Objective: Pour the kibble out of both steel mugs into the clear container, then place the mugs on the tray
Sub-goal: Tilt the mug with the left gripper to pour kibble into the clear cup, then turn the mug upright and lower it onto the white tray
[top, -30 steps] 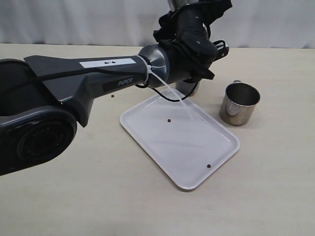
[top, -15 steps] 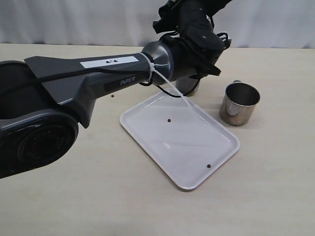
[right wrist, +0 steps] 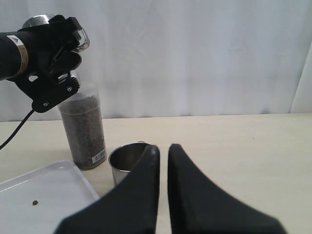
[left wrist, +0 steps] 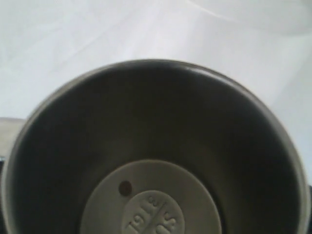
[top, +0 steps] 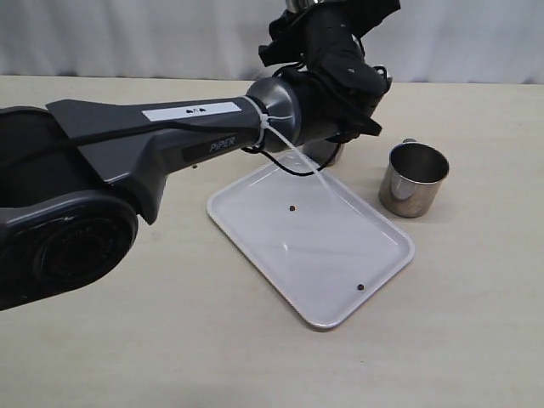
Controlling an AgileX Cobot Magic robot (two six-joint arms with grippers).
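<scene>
My left gripper (right wrist: 54,39) is spread wide around the raised steel mug (left wrist: 161,122) and grips it just above the clear container (right wrist: 87,127). The container stands at the far corner of the white tray (top: 255,229) and is filled high with kibble (right wrist: 85,117). A single pellet (left wrist: 125,187) sits on the raised mug's stamped floor. My right gripper (right wrist: 163,158) holds nothing, its jaws pressed almost together. The second steel mug (top: 414,178) stands upright on the table (top: 127,340), just right of the tray. Two stray pellets (top: 291,206) lie on the tray, and a lone pellet (top: 195,166) lies on the table to its left.
</scene>
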